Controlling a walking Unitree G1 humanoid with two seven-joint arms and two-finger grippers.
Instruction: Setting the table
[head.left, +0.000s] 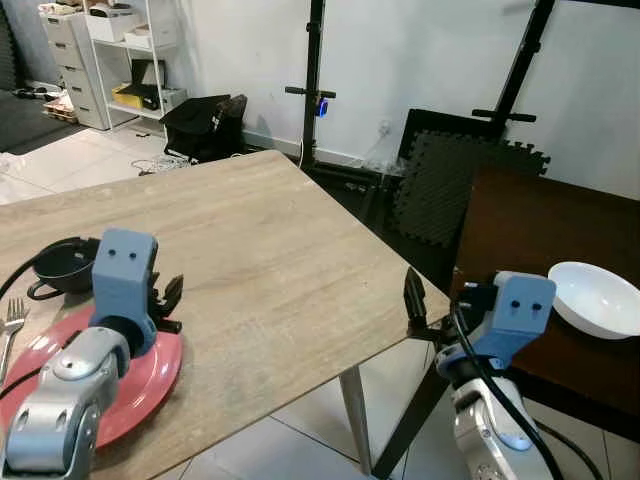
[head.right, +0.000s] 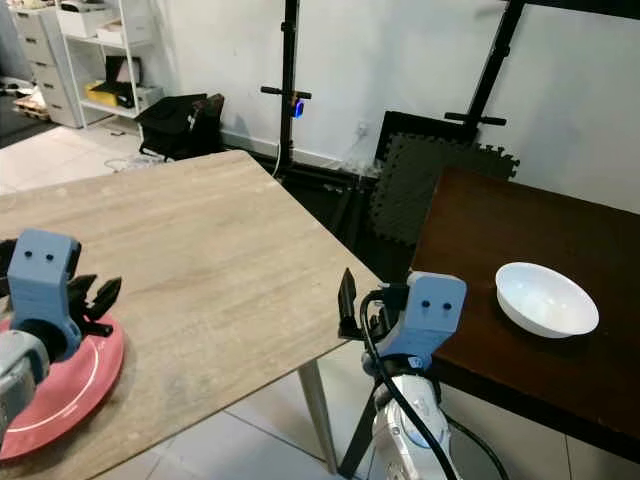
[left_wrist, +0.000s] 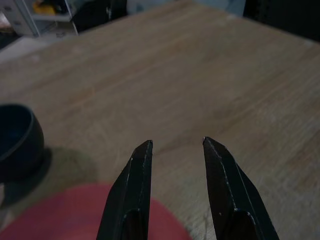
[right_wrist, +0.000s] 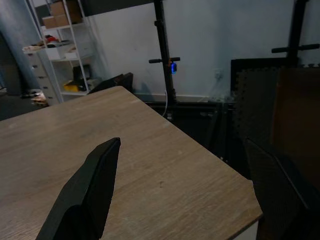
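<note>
Mid-setting, by the look of it: red plate (head.left: 150, 375), black cup (head.left: 62, 265) and fork (head.left: 12, 322) at lower left; left gripper (left_wrist: 177, 145) parted, empty, above the plate's rim; right gripper (right_wrist: 185, 165) wide apart at lower centre; white bowl (head.left: 597, 297) at right.

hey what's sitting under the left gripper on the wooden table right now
A round red plate lies on the light wooden table under the left gripper, its jaws open and empty. The arm covers part of the plate. A black cup and silver fork sit beside it.
</note>
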